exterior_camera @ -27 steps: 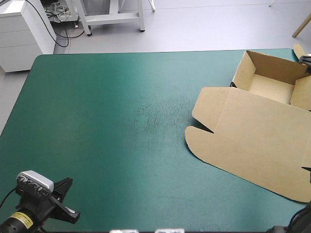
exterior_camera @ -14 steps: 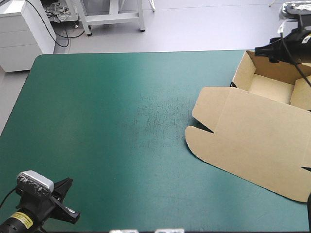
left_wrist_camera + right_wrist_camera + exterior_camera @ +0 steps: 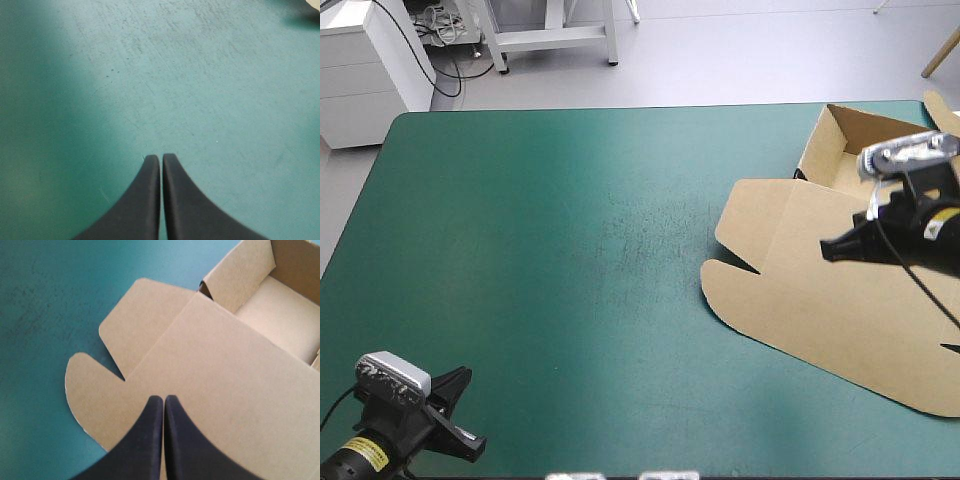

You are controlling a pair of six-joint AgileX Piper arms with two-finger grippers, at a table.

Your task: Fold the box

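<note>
The brown box (image 3: 820, 290) lies at the table's right side as an open tray (image 3: 875, 170) with raised walls and its lid flat toward the front. In the right wrist view the lid (image 3: 210, 385) spreads ahead of and under my right gripper (image 3: 162, 399), with the tray (image 3: 280, 315) beyond it. My right gripper (image 3: 828, 250) hovers above the lid, shut with nothing held. Shut too and empty, my left gripper (image 3: 465, 378) rests at the front left corner over bare teal-green cover (image 3: 200, 90).
The lid's rounded flaps (image 3: 735, 265) point toward the table's middle. A wide bare stretch of cover (image 3: 570, 260) lies between the two grippers. The box reaches past the table's right edge.
My right arm came in from the far right corner and now hangs over the lid; its fingers have shut. The left arm and the box have not moved.
</note>
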